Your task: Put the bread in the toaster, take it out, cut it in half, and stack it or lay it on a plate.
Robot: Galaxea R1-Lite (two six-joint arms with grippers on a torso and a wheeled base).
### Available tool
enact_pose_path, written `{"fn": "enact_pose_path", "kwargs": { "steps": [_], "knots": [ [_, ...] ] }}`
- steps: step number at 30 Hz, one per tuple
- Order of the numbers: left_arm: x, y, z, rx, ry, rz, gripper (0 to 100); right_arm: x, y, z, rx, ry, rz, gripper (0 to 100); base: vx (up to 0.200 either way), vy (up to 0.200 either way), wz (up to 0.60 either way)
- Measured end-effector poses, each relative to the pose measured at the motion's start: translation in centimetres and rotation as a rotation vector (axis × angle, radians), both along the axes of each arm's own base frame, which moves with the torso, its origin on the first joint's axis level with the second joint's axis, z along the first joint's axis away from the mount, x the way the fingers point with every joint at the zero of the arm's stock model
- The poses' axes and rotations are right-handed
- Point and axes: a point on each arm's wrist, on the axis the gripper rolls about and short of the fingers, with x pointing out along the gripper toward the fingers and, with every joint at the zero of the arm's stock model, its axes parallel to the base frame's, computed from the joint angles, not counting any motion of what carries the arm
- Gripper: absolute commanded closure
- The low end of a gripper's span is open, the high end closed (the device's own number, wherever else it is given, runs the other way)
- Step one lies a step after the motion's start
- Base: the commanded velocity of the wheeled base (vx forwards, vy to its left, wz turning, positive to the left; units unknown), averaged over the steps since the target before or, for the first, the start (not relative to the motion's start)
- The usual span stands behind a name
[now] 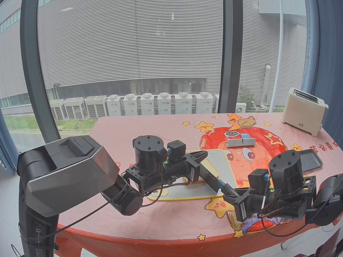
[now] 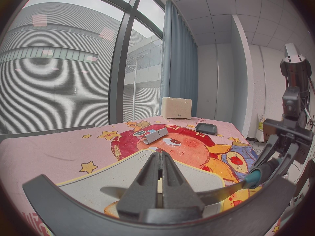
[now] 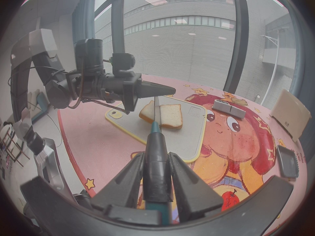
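**Knife lined up across bread**

Bread lies flat on the cutting board. The right gripper is clamped on the knife, whose blade runs straight away from it across the slice's middle. The left gripper, fingers together, sits over the slice; whether it touches is unclear.

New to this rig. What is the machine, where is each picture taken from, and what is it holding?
It is a robot with two arms, each ending in a two-fingered gripper. One picture looks down from its head; the other two come from cameras on its wrists. On the pink table are a cutting board with a bread slice, a grey block, a dark tray and, at the far corner, a toaster. The right gripper holds a knife, blade across the bread. The left gripper, shut, is over the bread.
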Motion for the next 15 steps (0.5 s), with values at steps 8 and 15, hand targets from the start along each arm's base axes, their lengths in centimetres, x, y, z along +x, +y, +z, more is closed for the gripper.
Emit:
{"fn": "enact_pose_path", "kwargs": {
  "steps": [8, 15],
  "knots": [
    [0.7, 1.5, 2.1, -0.034, -0.047, 0.041, 100, 0.2, 0.2, 0.3, 0.026, -0.002, -0.013, 100, 0.0, 0.0, 0.0],
    [1.1, 1.5, 1.2, -0.021, -0.032, 0.044, 100, 0.2, 0.3, 0.5, 0.037, -0.003, -0.016, 100, 0.0, 0.0, 0.0]
  ]
}}
